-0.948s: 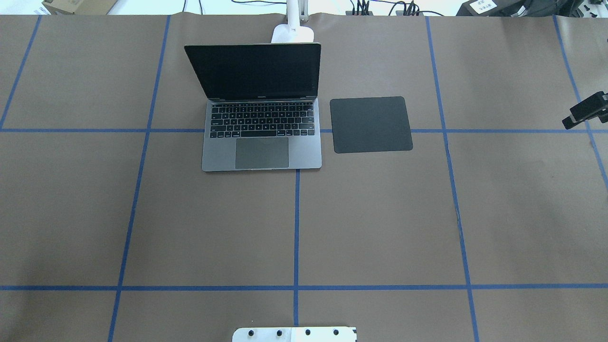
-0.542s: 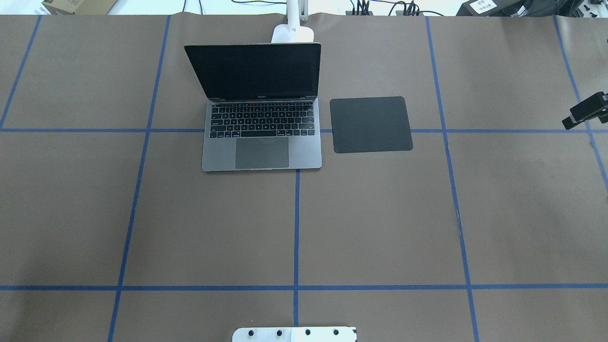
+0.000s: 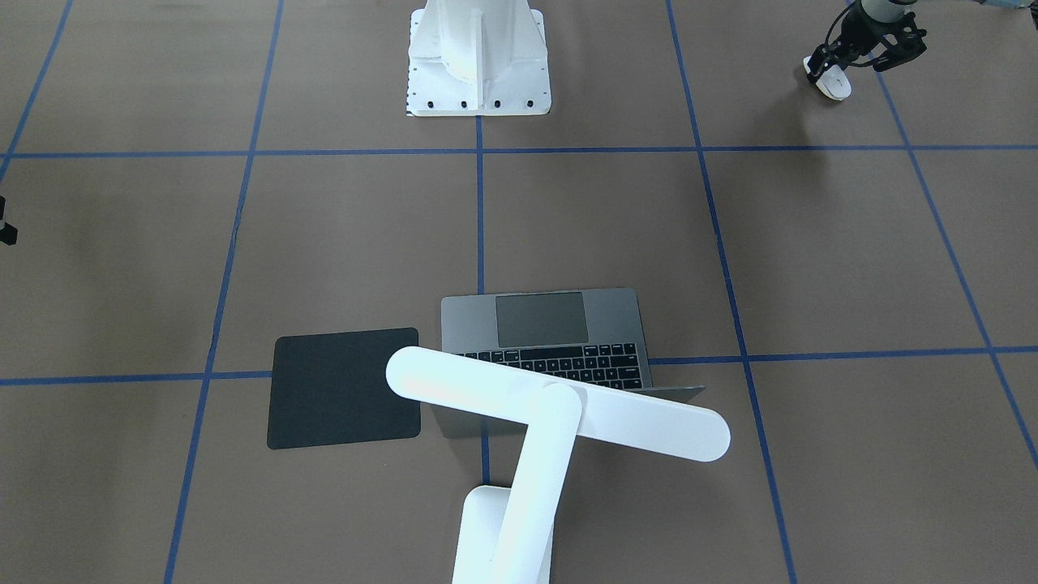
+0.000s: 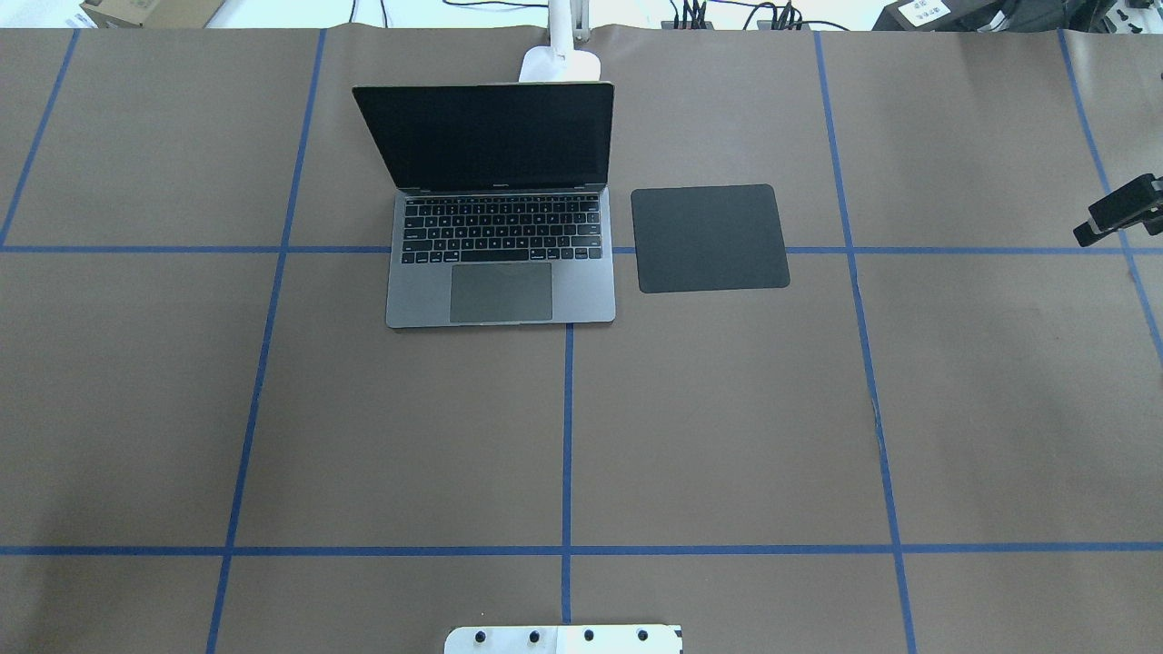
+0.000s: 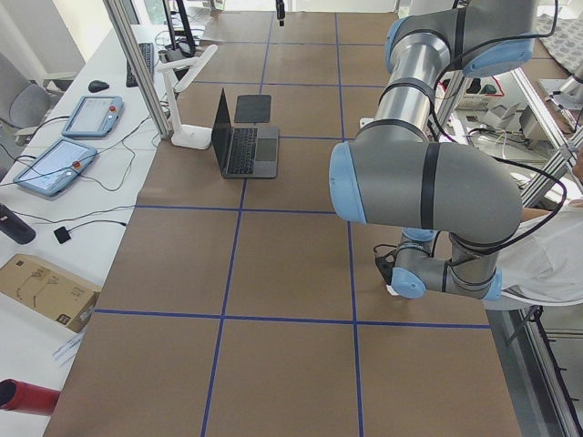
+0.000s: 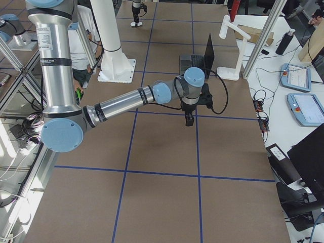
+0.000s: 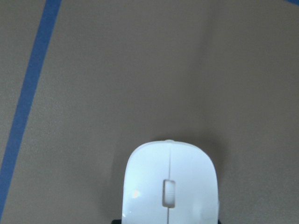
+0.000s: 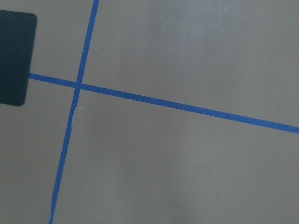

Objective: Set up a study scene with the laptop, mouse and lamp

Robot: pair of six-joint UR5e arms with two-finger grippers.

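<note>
- The step in hand seems to be fetching the mouse [image 7: 170, 186]. It lies at about 9 o'clock from the robot's pedestal [image 3: 478, 57], taking 12 as straight ahead, and is well apart from the other things.
- The left pincer [image 3: 843, 65] stands right at the mouse. It already clamps it.
- The right pincer [image 4: 1116, 214] hangs over the counter, at 3 o'clock of the black mat [image 4: 710, 238]. It is spread.
- The laptop [image 4: 500, 272] stands open at 12 o'clock. The lamp [image 3: 559, 414] is behind it, with its head over the lid. The mat lies just beside the laptop, at its 3 o'clock.
- I judge the next move needs a firm hold on the glossy sides, a lift, then a long carry to the mat. The smooth shell may slip.
- The counter [image 4: 727, 436] is covered with brown paper and a grid of blue tape.
- A side bench holds two control tablets [image 5: 55, 164], cables and a cardboard box [image 5: 50, 287].
</note>
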